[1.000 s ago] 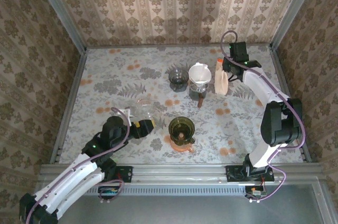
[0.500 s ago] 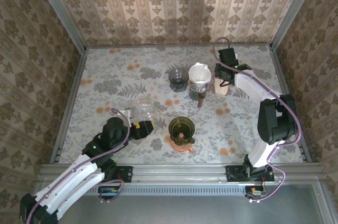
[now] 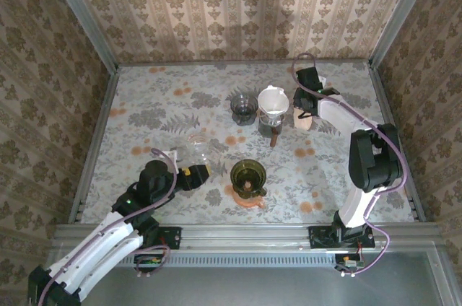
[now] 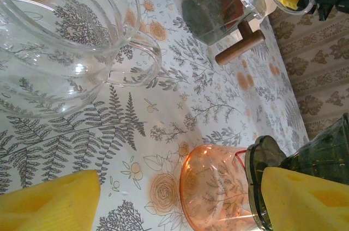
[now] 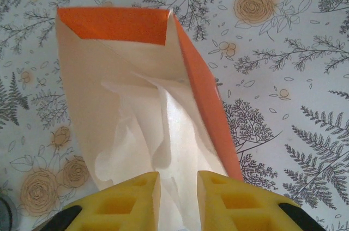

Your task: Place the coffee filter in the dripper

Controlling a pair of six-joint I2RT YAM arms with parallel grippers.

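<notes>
White coffee filter paper (image 5: 180,133) sticks out of an open cream bag with an orange flap (image 5: 114,24) at the back right of the table. My right gripper (image 5: 178,179) reaches into the bag's mouth, its yellow fingers narrowed on a fold of that filter; from above it sits at the bag (image 3: 303,118). A green dripper (image 3: 247,176) stands on an orange glass cup near the front middle. My left gripper (image 4: 177,201) is open and holds nothing, just left of that dripper (image 4: 322,149).
A clear glass carafe (image 3: 196,145) stands close above the left gripper. A white dripper (image 3: 273,100) on a dark stand with a wooden handle and a grey dripper (image 3: 244,106) stand left of the bag. The right metal rail (image 3: 393,125) runs near the right arm.
The right arm has shifted left and down onto the bag, and its fingers have narrowed on the filter paper. The left arm has stayed still.
</notes>
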